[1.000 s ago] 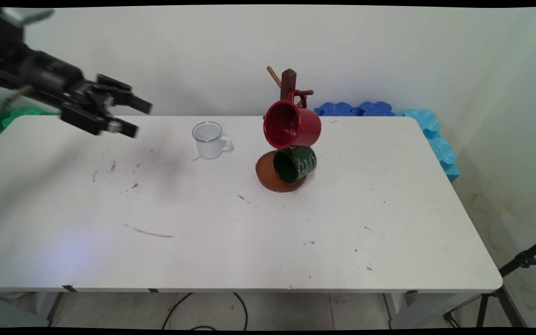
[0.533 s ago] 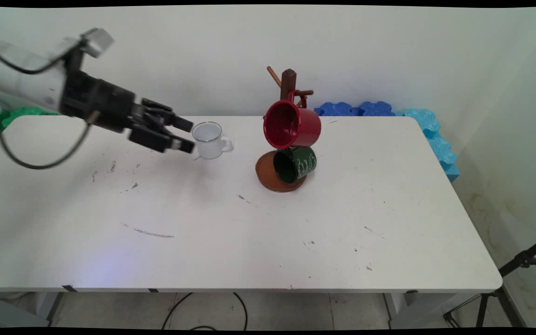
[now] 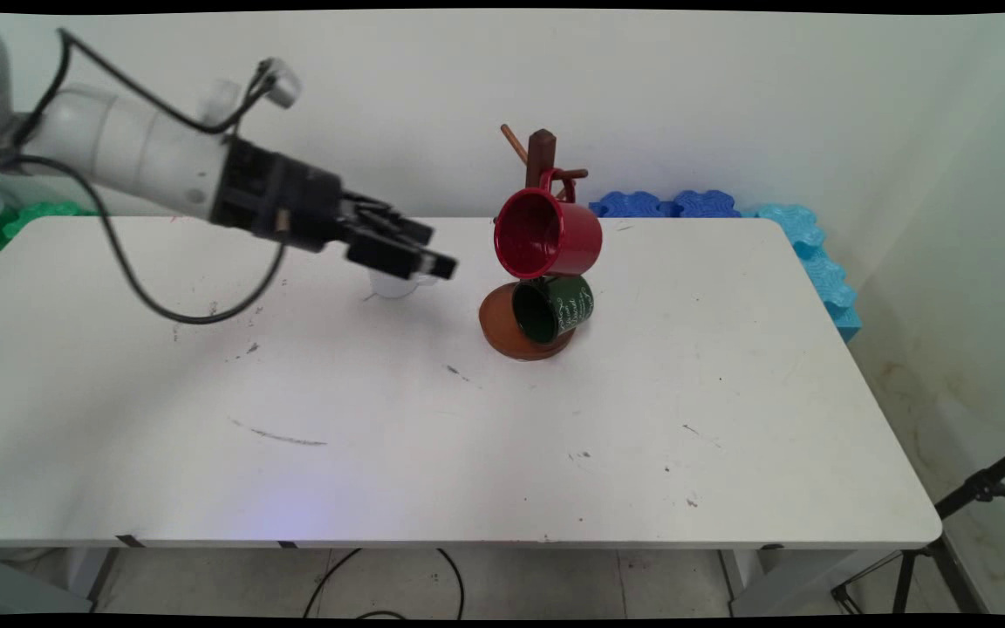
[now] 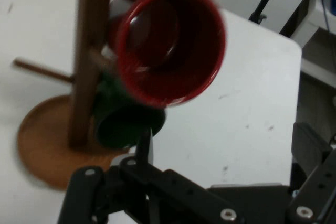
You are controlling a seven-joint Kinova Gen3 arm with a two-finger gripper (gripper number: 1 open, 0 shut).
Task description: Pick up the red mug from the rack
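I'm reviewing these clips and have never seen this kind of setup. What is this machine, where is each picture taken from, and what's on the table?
It is a white robot arm ending in a black gripper. The main view looks down across the table from a fixed camera; the hand view comes from a camera on the gripper itself. On the table stands a wooden mug tree with a red mug and a green mug hanging on it. A white mug sits partly hidden behind the gripper. The gripper is open and holds nothing.

A white robot arm (image 3: 132, 157) reaches in from the left, its black two-finger gripper (image 3: 433, 253) pointing right, hovering above the table.
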